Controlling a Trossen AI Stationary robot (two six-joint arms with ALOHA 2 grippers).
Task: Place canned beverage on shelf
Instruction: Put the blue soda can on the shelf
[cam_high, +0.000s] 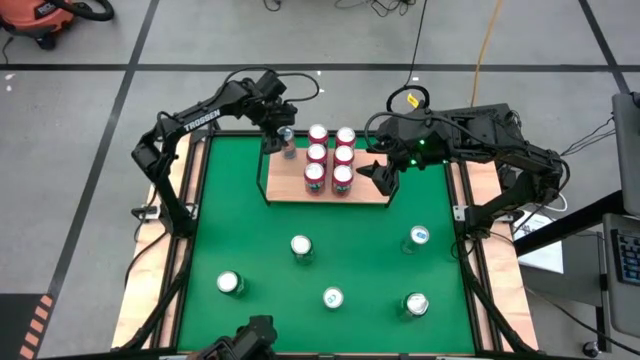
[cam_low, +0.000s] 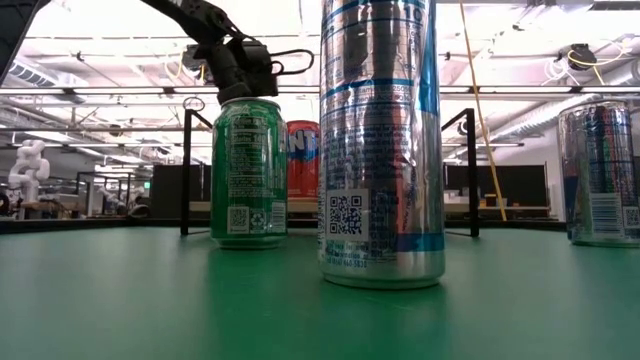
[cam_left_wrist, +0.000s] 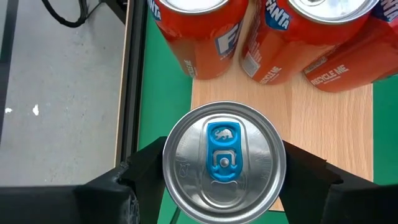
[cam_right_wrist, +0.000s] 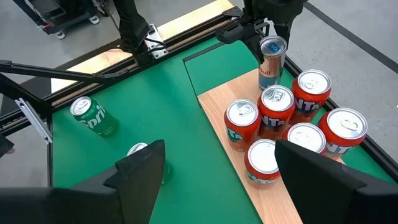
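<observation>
Left wrist view: the left tool (cam_left_wrist: 224, 186) grips a slim silver can (cam_left_wrist: 224, 163) by its sides, just over the shelf (cam_left_wrist: 329, 118) edge beside orange cans (cam_left_wrist: 199, 34). Likely rigid, smooth, slippery; mid-body hold suits. Right tool (cam_high: 383, 178) hovers open nearby.

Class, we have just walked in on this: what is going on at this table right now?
The left gripper holds a slim silver can with a blue tab at the back left corner of the shelf, its fingers on either side of the can. Six orange cans already stand on the shelf in two rows. The right gripper waits open beside the shelf's right end, holding nothing. Five more cans stand on the green mat, not yet placed.
</observation>
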